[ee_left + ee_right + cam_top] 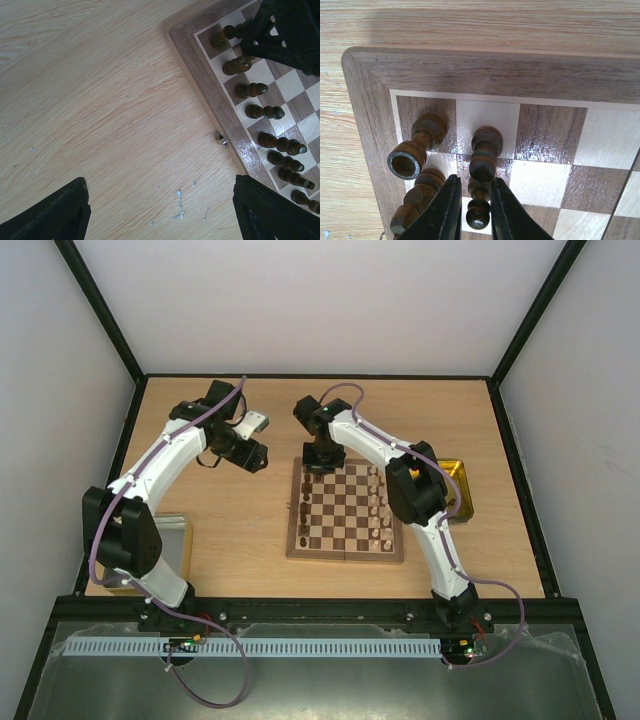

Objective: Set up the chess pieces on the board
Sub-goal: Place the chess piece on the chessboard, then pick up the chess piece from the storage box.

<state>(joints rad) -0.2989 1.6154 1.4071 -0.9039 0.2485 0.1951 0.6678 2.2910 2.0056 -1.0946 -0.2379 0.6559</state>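
Pale wooden table (pixel 230 530) was seen from above, with the chessboard (pixel 345 556) laid on it; dark pieces (pixel 305 505) were lined along its left side and pale pieces (pixel 378 505) along its right.

From the left wrist, the left gripper (pixel 160 210) was shown with jaws spread wide over bare table, just beside the board's border.

From the right wrist, the right gripper (pixel 475 181) was shown with jaws slightly parted about a standing dark pawn (pixel 478 212), near the corner rook (pixel 415 150); slim gaps were seen on either side.

Right tool (pixel 315 468) over far-left corner of board (pixel 345 555)
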